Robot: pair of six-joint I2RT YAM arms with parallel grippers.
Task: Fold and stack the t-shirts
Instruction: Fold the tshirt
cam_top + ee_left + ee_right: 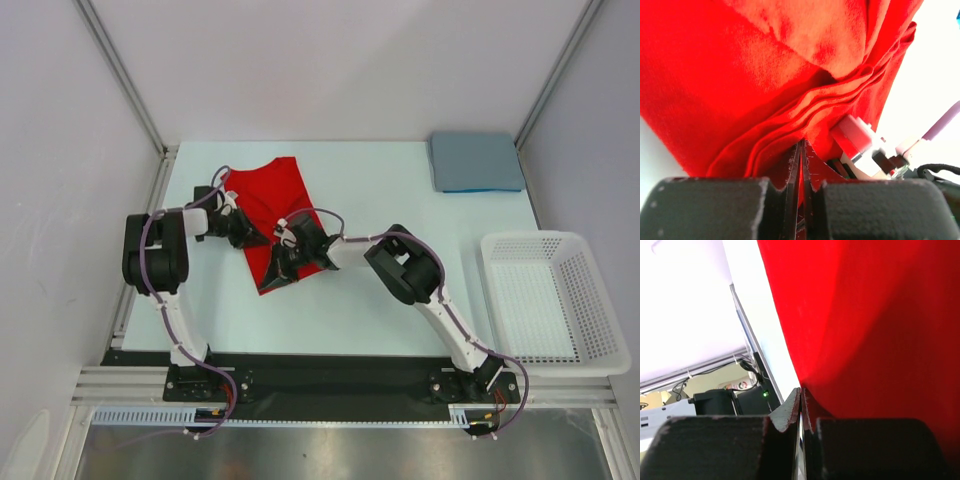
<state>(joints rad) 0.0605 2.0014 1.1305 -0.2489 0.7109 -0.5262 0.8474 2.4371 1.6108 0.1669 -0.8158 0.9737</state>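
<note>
1. Red cloth is the matter in hand: the red t-shirt (270,185) lies on the pale table (390,190), left of centre. Its far part is flat and its near part is gathered up between the two arms.
2. The left gripper (801,147) is clamped on the shirt's near-left side. Its wrist view shows the jaws pressed together on cloth, with several rippled layers bunched just ahead of them.
3. The right gripper (801,392) is pinched tight on an edge of the same shirt, just nearer to the robot than the other gripper. The cloth lies smooth on the table at its jaws.
4. This looks like the step of straightening the shirt on the table, with both grippers about to let go.
5. Keep the cloth down on the table, since a high lift would likely drag the whole shirt along.
6. The bunching at the left grip may set a crease. A slight pull of the two grippers away from each other should flatten it before the edge is let go.
7. Smooth the edge on the table first, then part the jaws.
8. A folded grey-blue t-shirt (476,161) sits at the far right corner, well apart, and is probably where the stack will go. The white basket (598,300) at the right has no part in this step.
</note>
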